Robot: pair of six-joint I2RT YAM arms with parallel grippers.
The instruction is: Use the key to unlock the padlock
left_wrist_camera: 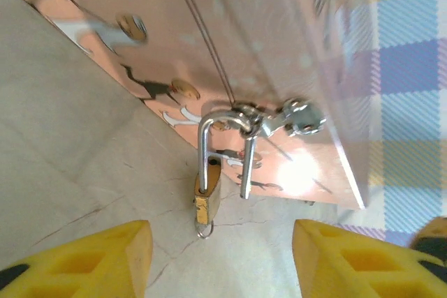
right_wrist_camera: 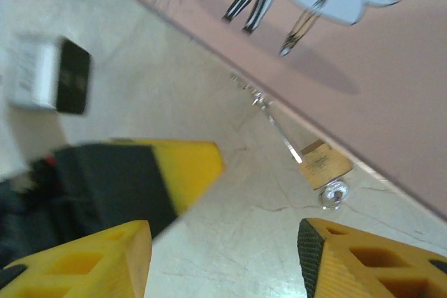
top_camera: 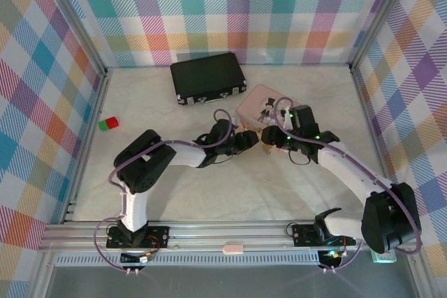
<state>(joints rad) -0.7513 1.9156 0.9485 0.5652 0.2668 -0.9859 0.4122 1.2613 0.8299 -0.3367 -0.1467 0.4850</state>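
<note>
The brass padlock (left_wrist_camera: 208, 199) lies on the table against the pink box (left_wrist_camera: 279, 40). Its silver shackle (left_wrist_camera: 204, 146) hooks through the box's clasp (left_wrist_camera: 293, 118). One shackle leg sits in the body and the other ends free beside it. A small metal ring (left_wrist_camera: 204, 229) sticks out of the padlock's bottom; it looks like the key's head (right_wrist_camera: 333, 193), and the blade is hidden. My left gripper (left_wrist_camera: 220, 270) is open just short of the padlock, a finger on each side. From the other side my right gripper (right_wrist_camera: 223, 263) is open near the padlock (right_wrist_camera: 325, 164). Both grippers (top_camera: 248, 139) (top_camera: 274, 137) meet at the box's front.
A black case (top_camera: 208, 78) lies behind the pink box (top_camera: 262, 106). Red and green blocks (top_camera: 108, 124) sit at the far left. The left gripper's yellow and black finger (right_wrist_camera: 140, 172) crowds the right wrist view. Checked walls enclose the table.
</note>
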